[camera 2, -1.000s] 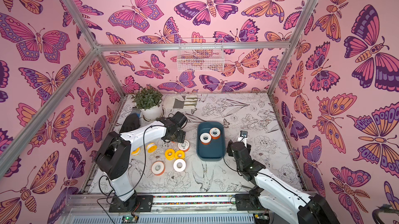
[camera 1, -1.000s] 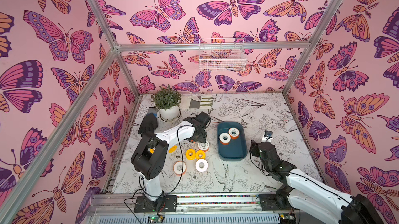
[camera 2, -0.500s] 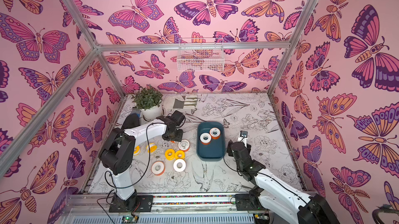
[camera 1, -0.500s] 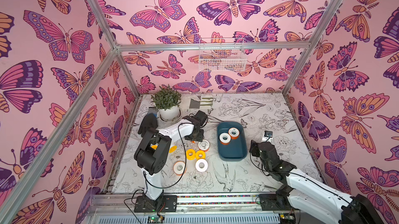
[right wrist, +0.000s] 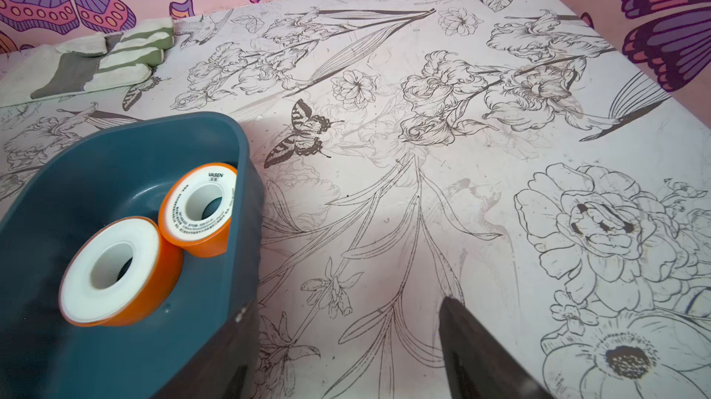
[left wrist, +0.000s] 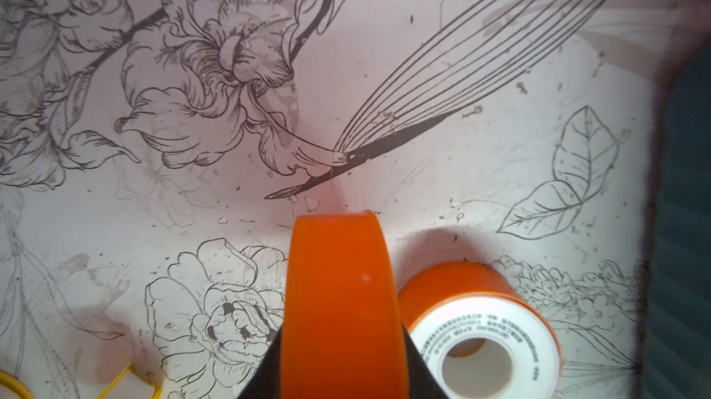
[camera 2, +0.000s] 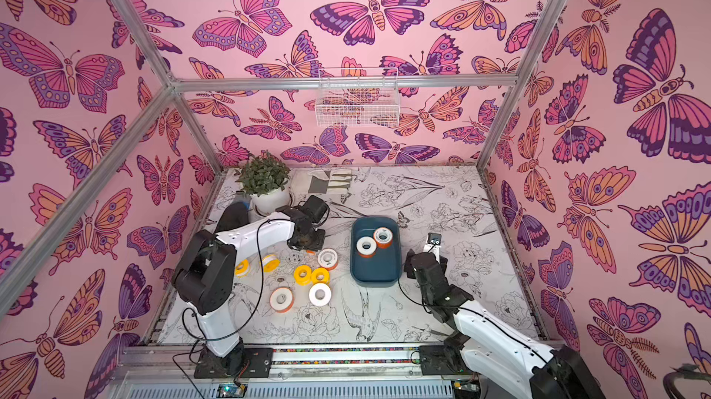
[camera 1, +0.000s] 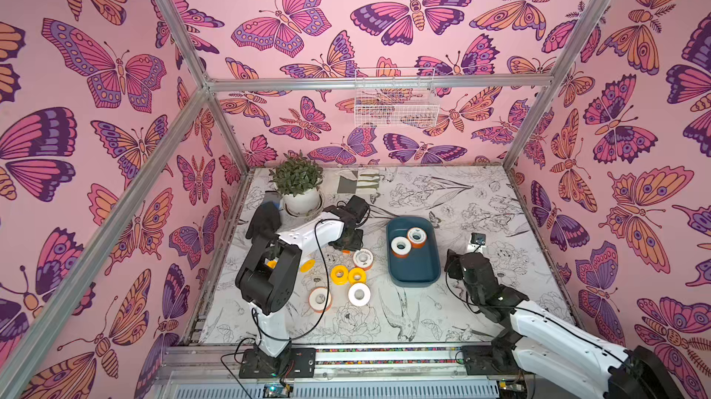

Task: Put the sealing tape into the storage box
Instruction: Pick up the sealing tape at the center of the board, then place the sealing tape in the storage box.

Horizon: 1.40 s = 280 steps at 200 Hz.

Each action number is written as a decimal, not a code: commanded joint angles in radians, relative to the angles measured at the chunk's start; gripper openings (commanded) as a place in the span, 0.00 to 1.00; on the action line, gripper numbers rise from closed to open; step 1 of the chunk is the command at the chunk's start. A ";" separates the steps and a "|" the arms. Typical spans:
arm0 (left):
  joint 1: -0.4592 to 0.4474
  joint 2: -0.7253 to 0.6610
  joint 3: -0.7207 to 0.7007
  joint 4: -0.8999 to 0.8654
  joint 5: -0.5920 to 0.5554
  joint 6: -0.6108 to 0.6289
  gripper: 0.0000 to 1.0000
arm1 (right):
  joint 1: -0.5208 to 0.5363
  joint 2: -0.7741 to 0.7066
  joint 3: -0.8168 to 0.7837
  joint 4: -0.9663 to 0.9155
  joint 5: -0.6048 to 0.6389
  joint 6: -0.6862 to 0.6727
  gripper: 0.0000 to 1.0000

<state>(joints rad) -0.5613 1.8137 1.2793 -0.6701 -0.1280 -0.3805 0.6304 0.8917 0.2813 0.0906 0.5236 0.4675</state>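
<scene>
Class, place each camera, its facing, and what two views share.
Top views: high in front, looking down on table; left arm, right arm show.
Left wrist: on left arm, looking down; left gripper pinches orange roll.
Right wrist: low, looking across table past box; open right gripper shows.
Shared: box with two rolls, top and right wrist.

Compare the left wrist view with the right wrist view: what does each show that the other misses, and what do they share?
Left wrist only: the left gripper, its fingers against both sides of an upright orange roll, and a flat orange roll beside it.
Right wrist only: the right gripper, open and empty; a plain roll and a labelled roll lying inside the storage box; a striped cloth by the wall.
Both: the storage box and the flower-printed table.
</scene>
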 commanded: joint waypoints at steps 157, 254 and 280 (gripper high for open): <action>-0.236 0.003 0.135 0.225 0.550 -0.146 0.15 | -0.004 0.012 0.041 0.001 0.006 -0.001 0.77; -0.281 0.237 0.232 0.288 0.605 -0.180 0.17 | -0.004 0.021 0.045 0.001 0.005 -0.003 0.77; -0.285 0.275 0.239 0.294 0.613 -0.183 0.19 | -0.003 0.023 0.045 0.001 0.004 -0.003 0.77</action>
<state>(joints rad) -0.8375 2.0514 1.4948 -0.4019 0.4568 -0.5552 0.6304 0.9115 0.2905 0.0902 0.5232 0.4671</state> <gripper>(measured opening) 0.298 0.771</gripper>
